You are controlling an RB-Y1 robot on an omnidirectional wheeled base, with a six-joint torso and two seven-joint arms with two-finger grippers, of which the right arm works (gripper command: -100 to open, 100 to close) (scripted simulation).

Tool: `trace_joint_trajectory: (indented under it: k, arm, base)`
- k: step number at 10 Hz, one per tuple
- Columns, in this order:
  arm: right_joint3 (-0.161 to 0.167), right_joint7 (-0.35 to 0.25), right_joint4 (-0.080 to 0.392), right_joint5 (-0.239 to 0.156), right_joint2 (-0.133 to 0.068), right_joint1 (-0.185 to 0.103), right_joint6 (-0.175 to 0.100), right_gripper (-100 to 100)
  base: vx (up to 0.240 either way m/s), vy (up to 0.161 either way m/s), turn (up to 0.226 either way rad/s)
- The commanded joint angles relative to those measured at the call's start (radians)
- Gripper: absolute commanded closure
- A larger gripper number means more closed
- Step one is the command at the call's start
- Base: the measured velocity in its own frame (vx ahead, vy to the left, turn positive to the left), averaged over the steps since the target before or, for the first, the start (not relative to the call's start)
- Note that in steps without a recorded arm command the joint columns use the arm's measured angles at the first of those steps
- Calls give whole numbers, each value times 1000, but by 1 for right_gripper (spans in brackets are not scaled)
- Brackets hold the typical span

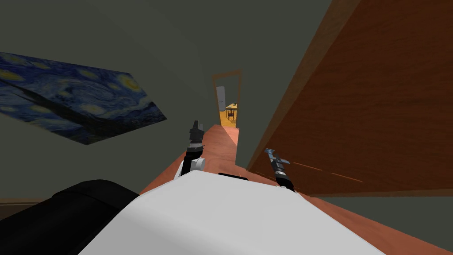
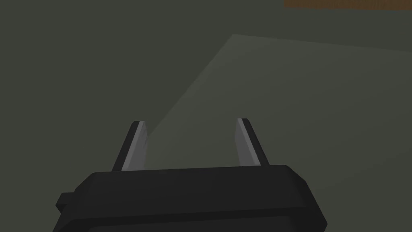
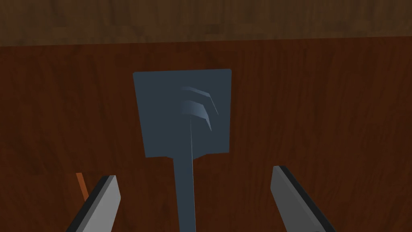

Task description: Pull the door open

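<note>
Brown wood-grain door (image 3: pixel 322 121), slate-blue square plate (image 3: pixel 161 121) and lever handle (image 3: pixel 186 193); right gripper (image 3: pixel 194 172) fingers wide either side of it, left gripper (image 2: pixel 191 121) fingers wide too

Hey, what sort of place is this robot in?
Most likely a hallway in a house: a narrow reddish floor between grey-green walls, a swirly night-sky painting on one, a brown wooden door alongside, and a lit doorway at the far end.

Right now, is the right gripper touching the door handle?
Apart. Right wrist view: the door handle runs between the open fingers of the right gripper, with brown door showing on both sides.
</note>
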Motion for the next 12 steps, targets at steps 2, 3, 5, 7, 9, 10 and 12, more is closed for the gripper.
trace_joint_trajectory:
  k: [2,3,5,7,9,10,12]
  arm:
    - [-17,4,8,-2,3,-5,4,-100]
    - [-17,4,8,-2,3,-5,4,100]
    - [-17,4,8,-2,3,-5,4,100]
    - [-17,4,8,-2,3,-5,4,100]
    - [-3,-13,5,5,-9,6,-5,100]
    - [2,-17,4,7,-12,8,-8,100]
    - [21,-38,-1,17,-26,21,-22,100]
  base:
    - [24,-36,91]
    - [-2,2,-20]
    - [-3,5,-5]
    - [0,0,0]
    - [-57,-17,43]
    - [-189,-39,95]
    - [-186,-16,76]
